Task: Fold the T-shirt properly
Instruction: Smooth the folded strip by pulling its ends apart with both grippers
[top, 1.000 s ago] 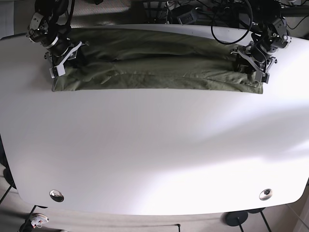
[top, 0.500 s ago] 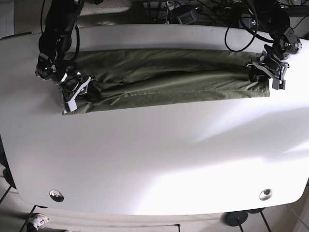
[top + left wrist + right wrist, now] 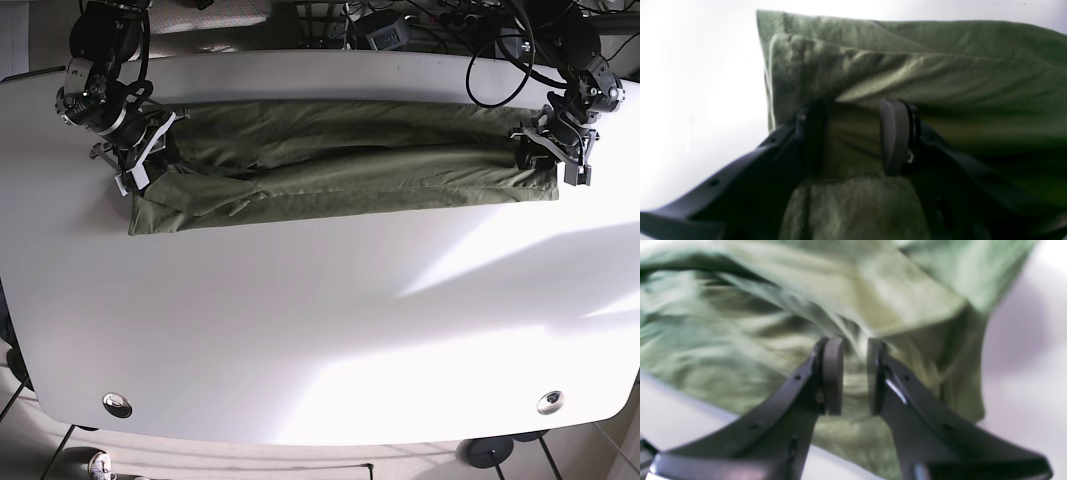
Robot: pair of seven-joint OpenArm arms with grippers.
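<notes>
The olive green T-shirt [image 3: 350,160] lies as a long narrow band across the far part of the white table [image 3: 320,320]. My left gripper [image 3: 550,152] is at the band's right end. In the left wrist view [image 3: 853,140] bunched cloth [image 3: 907,73] fills the gap between its pads. My right gripper [image 3: 140,165] is at the band's left end, above the lower left corner. In the blurred right wrist view [image 3: 855,373] its pads stand close together with a ridge of cloth [image 3: 740,340] rising between them.
Two round metal grommets [image 3: 117,404] [image 3: 549,402] sit near the table's front edge. Cables and equipment [image 3: 440,30] crowd behind the far edge. The shirt's right end lies close to the table's right edge.
Over the last second both grippers drew the shirt toward the front. Since half a second ago the right gripper moved back up and left; the left gripper stayed.
</notes>
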